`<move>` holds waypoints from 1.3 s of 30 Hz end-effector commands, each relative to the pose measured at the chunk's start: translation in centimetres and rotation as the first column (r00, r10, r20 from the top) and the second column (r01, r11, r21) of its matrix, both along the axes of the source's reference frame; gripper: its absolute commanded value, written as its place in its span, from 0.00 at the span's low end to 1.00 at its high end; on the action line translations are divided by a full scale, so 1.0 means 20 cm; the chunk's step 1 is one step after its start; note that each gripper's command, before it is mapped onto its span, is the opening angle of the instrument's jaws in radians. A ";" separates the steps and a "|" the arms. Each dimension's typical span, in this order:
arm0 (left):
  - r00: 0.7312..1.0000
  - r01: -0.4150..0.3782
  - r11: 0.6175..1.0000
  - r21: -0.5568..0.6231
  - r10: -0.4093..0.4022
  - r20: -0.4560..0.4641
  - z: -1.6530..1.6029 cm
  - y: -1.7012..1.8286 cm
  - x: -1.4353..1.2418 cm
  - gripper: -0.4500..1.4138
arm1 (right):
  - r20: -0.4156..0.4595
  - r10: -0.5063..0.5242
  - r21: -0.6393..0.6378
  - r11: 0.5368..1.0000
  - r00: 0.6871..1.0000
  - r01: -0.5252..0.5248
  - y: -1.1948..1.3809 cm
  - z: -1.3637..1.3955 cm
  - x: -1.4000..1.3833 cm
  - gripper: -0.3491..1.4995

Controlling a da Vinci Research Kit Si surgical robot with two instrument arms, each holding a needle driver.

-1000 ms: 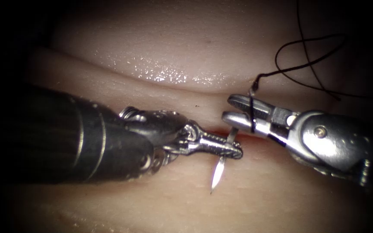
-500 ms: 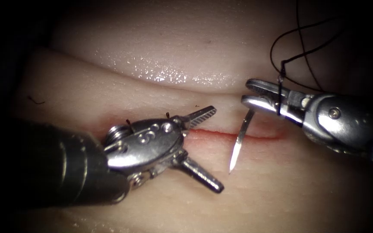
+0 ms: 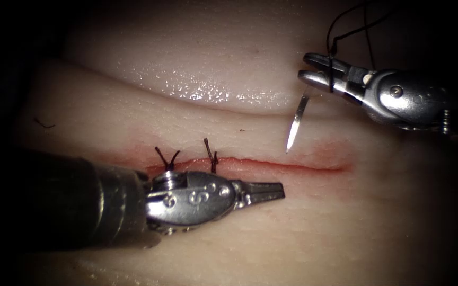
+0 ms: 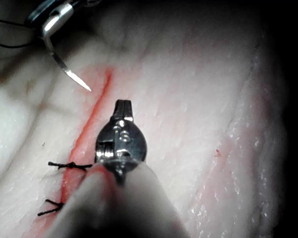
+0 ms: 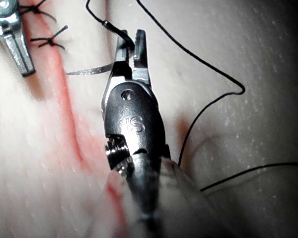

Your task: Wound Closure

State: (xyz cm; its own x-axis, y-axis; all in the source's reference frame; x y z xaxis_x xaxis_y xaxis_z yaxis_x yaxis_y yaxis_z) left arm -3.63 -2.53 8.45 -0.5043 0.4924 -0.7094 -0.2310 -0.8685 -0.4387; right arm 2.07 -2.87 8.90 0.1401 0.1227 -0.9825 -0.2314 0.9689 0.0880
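The right tool [image 3: 314, 69] has lifted up and away from the cut [image 3: 292, 166] since half a second ago, and it carries the needle [image 3: 296, 123] with it, jaws clenched on the needle's back end near where the thread [image 3: 345, 33] joins. The needle hangs free of the tissue [image 3: 229, 69], tip pointing down above the upper edge of the cut, toward its right part. A second ago the left tool [image 3: 271, 191] had the needle pinched near the middle over the cut; half a second ago its jaws were spread wide; now they are closed together and grasp nothing, lying just below the cut and pointing right.

With the left tool drawn back and lower, two finished stitches [image 3: 189, 158] are in plain sight across the left part of the cut, their short dark ends standing up. In the left wrist view the needle [image 4: 64, 67] curves down from the right tool's jaws, its tip close to the red line of the cut [image 4: 92, 116], not touching. In the right wrist view the thread [image 5: 208, 64] loops loosely over the pale tissue beside the right tool [image 5: 131, 47].

The tissue is pale and wet, glistening along a fold above the cut, with red fluid [image 3: 324, 159] staining the skin around the cut's right end. A tiny cut end of thread [image 3: 43, 124] lies far left. Beyond the tissue all is dark.
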 end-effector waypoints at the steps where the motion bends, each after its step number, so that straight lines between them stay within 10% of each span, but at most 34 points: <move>1: 1.000 -0.006 1.000 -0.001 0.006 -0.030 0.004 -0.001 -0.002 0.00 | -0.005 0.000 -0.014 1.000 1.000 0.000 -0.001 0.005 0.006 0.00; 13: 0.937 -0.009 1.000 -0.001 0.008 -0.350 0.030 -0.001 0.004 0.00 | -0.016 -0.065 -0.149 0.987 0.998 0.061 -0.006 0.018 0.013 0.00; 39: 0.934 -0.039 0.996 0.084 0.066 -0.352 0.034 -0.015 0.002 0.18 | 0.077 -0.139 -0.325 0.932 0.987 0.157 -0.019 0.035 0.024 0.00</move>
